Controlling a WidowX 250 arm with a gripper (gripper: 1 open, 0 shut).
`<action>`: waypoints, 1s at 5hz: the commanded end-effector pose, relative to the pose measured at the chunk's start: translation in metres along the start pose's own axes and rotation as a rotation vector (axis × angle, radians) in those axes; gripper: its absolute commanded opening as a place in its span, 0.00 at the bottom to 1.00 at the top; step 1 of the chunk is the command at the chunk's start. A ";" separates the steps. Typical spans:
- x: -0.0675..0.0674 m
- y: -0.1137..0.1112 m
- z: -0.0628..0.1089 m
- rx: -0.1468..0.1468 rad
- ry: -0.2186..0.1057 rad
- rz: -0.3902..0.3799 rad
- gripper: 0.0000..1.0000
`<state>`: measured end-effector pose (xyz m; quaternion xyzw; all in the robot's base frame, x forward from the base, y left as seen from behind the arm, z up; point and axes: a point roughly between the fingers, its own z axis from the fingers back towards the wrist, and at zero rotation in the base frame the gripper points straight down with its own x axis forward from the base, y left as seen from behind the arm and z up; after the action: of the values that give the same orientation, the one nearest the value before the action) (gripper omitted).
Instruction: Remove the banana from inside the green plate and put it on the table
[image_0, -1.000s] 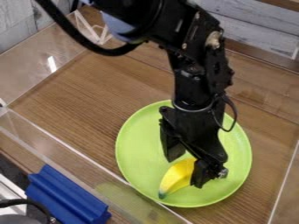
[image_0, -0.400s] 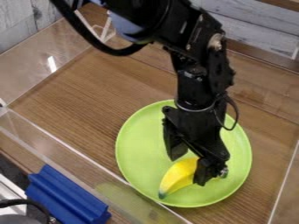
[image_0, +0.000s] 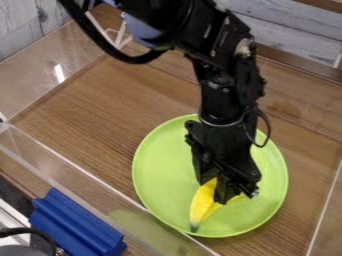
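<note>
End effector (image_0: 225, 190) is pointing straight down inside the green plate (image_0: 160, 160), jaws closed on the middle of the banana (image_0: 203, 207), so it's gripping the banana. Banana is still inside the plate, in the near part of it, lying close to the near rim; its free lower end with the dark tip points toward the near rim and looks to be resting on or just above the plate surface, can't tell which. Middle of the banana is hidden between the black fingers (image_0: 247, 190). Black arm (image_0: 221, 70) rises from the plate toward the top of the view, with a dark cable (image_0: 100, 45) looping off its upper section on the far-left side of the plate. The plate sits flat on the bench (image_0: 107, 110), brown wood grain, with bare bench on the far side and left of the plate. Clear acrylic wall (image_0: 54, 165) runs along the bench edge left of the plate, another along the near side. Blue block-like object (image_0: 74, 228) sits outside the wall, near-left of the plate; can't tell what it is
</note>
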<state>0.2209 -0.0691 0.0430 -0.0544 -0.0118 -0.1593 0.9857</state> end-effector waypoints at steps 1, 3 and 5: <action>0.004 0.003 0.011 0.003 -0.021 0.012 0.00; 0.002 0.003 0.018 0.001 -0.002 0.024 0.00; -0.001 0.004 0.025 -0.002 0.015 0.033 0.00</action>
<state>0.2092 -0.0624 0.0520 -0.0530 0.0334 -0.1460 0.9873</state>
